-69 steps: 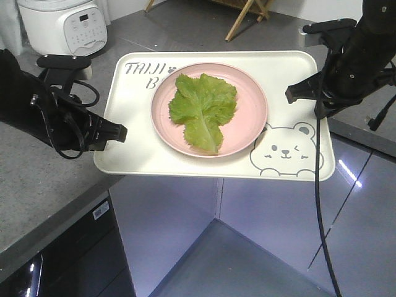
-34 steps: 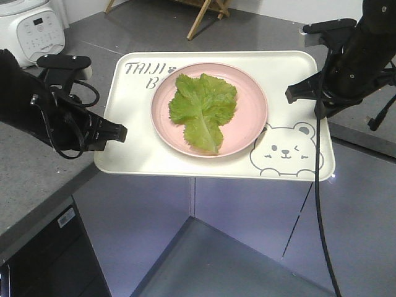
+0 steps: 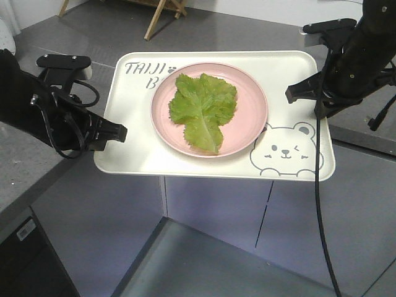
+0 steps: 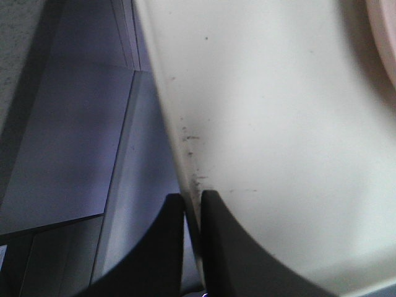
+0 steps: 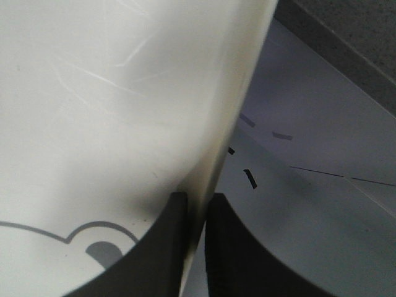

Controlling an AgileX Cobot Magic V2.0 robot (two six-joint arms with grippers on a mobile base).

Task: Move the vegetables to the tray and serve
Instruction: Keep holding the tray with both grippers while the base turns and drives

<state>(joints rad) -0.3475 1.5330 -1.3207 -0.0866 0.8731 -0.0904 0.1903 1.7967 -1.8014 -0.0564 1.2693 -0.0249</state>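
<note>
In the front view, the tray [image 3: 210, 57] is held in the air in the middle of the frame. Its left rim is grasped by the left gripper [image 3: 117, 132] and its right rim by the right gripper [image 3: 296, 93]. A pink plate [image 3: 247, 124] stands on the tray, and the lettuce leaf [image 3: 203, 108] lies on the plate. The grey bench [image 3: 18, 161] is seen at the left edge, apart from the tray.

In the left wrist view, the left gripper [image 4: 193, 198] is clenched on the thin rim of the tray [image 4: 278, 124].

In the right wrist view, the rim of the tray [image 5: 124, 93] is pinched by the right gripper [image 5: 197, 201].

The tray is judged stiff but smooth, and the leaf soft and light. The hold is best taken on opposite rims and the tray kept level, or the plate could slide.
</note>
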